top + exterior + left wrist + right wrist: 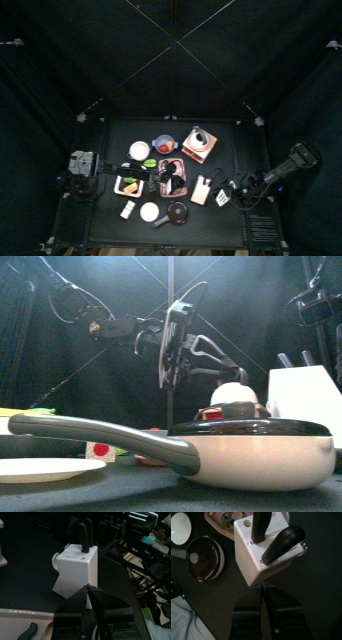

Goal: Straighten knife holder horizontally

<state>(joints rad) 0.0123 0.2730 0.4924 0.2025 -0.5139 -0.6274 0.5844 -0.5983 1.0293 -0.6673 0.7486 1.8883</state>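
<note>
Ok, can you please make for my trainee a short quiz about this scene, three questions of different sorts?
1. True or false: the right claw is gripping the knife holder.
2. How many black handles stick out of the knife holder in the right wrist view? A) one B) two C) four
3. Fill in: the jaws of the left claw are ___.

Key: 1 false, it is shut and apart from the holder; 2 B; 3 shut.

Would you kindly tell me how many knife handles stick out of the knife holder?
2. Both rise from the knife holder: a slim handle standing upright, a thick handle leaning beside it. Others may be hidden.
</note>
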